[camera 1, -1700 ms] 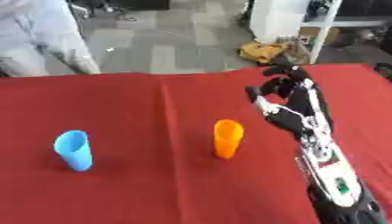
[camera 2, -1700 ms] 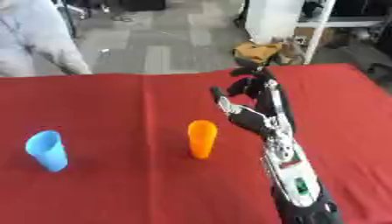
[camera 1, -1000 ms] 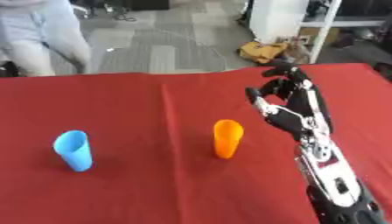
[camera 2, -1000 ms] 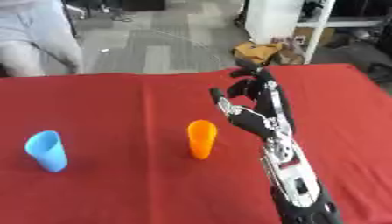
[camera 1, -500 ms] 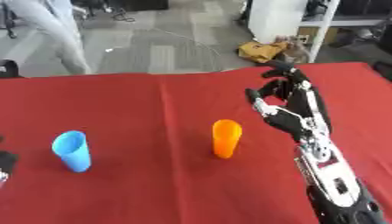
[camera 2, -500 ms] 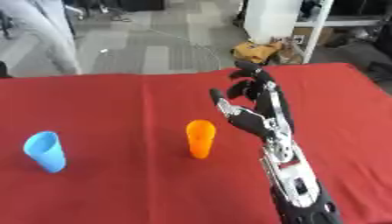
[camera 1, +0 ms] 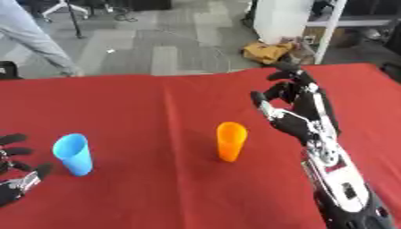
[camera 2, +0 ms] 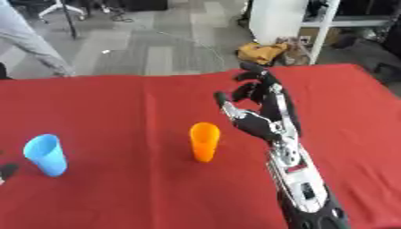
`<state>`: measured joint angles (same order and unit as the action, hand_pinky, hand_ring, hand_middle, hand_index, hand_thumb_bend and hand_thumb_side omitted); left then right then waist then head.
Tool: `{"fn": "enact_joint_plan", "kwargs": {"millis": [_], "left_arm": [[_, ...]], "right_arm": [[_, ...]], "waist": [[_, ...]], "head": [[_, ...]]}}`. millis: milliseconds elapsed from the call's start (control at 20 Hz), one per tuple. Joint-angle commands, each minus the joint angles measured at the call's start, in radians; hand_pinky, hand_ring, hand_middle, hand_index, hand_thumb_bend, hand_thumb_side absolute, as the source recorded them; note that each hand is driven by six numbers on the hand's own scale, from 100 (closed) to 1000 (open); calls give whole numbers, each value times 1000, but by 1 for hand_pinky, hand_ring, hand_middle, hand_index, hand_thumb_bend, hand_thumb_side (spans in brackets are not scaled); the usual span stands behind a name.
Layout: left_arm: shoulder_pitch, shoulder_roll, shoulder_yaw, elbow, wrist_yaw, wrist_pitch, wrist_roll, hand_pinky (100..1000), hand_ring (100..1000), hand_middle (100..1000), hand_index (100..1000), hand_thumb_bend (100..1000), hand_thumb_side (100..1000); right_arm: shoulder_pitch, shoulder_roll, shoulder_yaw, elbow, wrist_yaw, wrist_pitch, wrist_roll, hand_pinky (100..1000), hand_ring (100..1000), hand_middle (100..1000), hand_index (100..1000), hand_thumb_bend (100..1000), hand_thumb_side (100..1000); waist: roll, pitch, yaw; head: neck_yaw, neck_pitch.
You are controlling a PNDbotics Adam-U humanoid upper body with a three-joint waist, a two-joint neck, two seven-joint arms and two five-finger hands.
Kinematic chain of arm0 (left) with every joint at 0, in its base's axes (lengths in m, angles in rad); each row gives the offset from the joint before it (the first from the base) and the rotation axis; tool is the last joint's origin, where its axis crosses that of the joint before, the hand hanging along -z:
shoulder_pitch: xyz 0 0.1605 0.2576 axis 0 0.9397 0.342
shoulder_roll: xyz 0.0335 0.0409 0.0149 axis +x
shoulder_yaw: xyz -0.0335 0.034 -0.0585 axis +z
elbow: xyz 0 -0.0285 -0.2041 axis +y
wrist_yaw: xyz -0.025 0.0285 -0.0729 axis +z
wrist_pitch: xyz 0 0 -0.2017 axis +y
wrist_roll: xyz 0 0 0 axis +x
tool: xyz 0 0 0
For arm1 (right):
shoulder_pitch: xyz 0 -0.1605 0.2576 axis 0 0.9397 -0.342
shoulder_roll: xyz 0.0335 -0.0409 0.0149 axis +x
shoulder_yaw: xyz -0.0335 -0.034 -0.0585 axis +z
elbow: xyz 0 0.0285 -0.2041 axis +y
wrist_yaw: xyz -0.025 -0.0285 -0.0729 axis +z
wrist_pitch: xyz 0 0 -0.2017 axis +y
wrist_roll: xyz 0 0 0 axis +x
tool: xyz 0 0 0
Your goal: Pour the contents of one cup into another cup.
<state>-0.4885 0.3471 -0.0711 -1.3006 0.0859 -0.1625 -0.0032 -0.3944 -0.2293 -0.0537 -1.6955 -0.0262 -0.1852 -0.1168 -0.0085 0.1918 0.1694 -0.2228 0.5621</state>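
Left eye view shows a red-covered desk (camera 1: 156, 188) whose far edge runs across the upper part of the picture, with grey floor beyond it. An orange cup (camera 1: 231, 141) stands upright near the middle of the desk, mouth up, touching nothing. A blue cup (camera 1: 74, 154) stands upright well to its left, also free of contact, with bare red cloth between the two.

The right hand (camera 1: 296, 115) hangs just to the right of the orange cup and a little farther back, released: its fingers are half curled toward the thumb, the thumb pointing toward the cup, holding nothing. A gap of cloth separates thumb and cup. Its arm runs down to the lower right corner of the picture.

The left hand (camera 1: 14, 166) shows at the lower left edge, just left of the blue cup and nearer the robot, fingers relaxed and apart, grasping nothing.

Cloth lies open in front of both cups and behind them up to the desk's far edge.
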Motion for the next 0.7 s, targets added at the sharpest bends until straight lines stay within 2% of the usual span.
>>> {"fn": "enact_joint_plan", "kwargs": {"millis": [50, 350, 700], "left_arm": [[-48, -2, -9, 55, -22, -2, 44, 524, 684, 743, 749, 730, 100], [-116, -31, -32, 163, -41, -17, 96, 517, 672, 744, 767, 744, 100], [-172, -58, -49, 248, -46, -40, 111, 510, 659, 742, 773, 767, 100]], "right_arm": [[-8, -3, 2, -9, 9, -2, 5, 488, 496, 592, 789, 467, 100], [-9, 3, 4, -8, 9, -2, 8, 487, 495, 592, 789, 467, 100], [-11, 8, 6, -8, 9, -3, 12, 486, 493, 591, 789, 468, 100]], "waist": [[0, -11, -4], [-3, -5, -11], [-8, 4, -20]], "head": [[4, 8], [8, 9], [12, 7]]}}
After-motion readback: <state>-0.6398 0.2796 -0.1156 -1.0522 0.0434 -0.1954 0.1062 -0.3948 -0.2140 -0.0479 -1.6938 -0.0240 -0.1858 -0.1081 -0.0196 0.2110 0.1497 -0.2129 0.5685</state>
